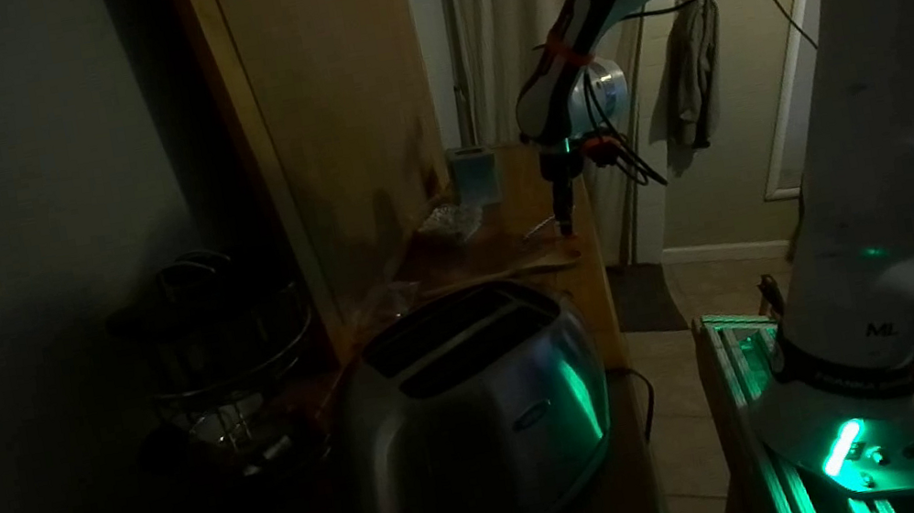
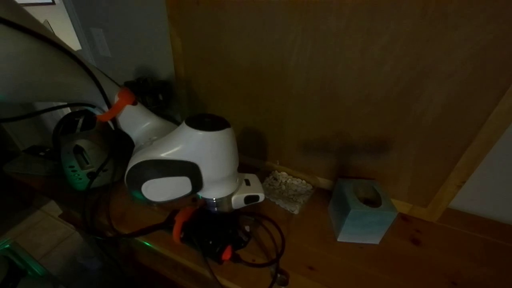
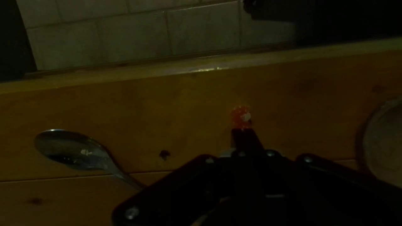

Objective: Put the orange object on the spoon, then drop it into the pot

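The small bright orange object (image 3: 240,116) with a pale spot is at the tips of my gripper (image 3: 242,130) in the wrist view. The fingers are together and appear to pinch its near edge, just above or at the table. A metal spoon (image 3: 72,150) lies to the left, its handle running under the gripper. At the right edge is a round wooden piece (image 3: 384,141), likely the bowl of the wooden spoon (image 1: 546,263). In an exterior view my gripper (image 1: 567,229) points straight down, low over the tabletop. I cannot make out a pot.
A toaster (image 1: 477,430) stands on the wooden table. A tissue box (image 2: 362,212) and a clear container of pale pieces (image 2: 288,192) stand along the wood panel (image 2: 340,92). A dark wire rack (image 1: 224,360) is at the left. The table's edge (image 3: 204,67) is close to the gripper.
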Tool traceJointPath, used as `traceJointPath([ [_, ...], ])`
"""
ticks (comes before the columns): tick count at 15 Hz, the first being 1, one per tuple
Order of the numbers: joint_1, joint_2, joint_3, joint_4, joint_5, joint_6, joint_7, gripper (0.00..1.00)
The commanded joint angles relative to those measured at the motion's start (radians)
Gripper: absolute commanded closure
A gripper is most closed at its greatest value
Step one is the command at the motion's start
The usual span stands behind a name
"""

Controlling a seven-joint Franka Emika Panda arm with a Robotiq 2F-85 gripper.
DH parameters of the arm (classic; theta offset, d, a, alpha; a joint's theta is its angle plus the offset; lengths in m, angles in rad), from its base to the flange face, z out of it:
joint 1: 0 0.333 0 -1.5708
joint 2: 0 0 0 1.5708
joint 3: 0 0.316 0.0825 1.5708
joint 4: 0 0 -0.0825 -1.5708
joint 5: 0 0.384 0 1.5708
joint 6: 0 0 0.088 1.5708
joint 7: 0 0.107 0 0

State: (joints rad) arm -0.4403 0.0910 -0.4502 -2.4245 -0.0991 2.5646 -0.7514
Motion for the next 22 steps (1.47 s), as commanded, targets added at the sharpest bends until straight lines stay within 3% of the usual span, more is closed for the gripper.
traceJointPath([
  [1, -0.012, -0.034, 0.027, 0.011, 0.055, -0.077, -0.047, 0.96],
  [12, 0.015, -0.112, 0.038, 0.007, 0.118, -0.216, -0.13, 0.96],
  [22, 0.025, -0.122, 0.035, 0.017, 0.13, -0.269, -0.162, 0.96],
])
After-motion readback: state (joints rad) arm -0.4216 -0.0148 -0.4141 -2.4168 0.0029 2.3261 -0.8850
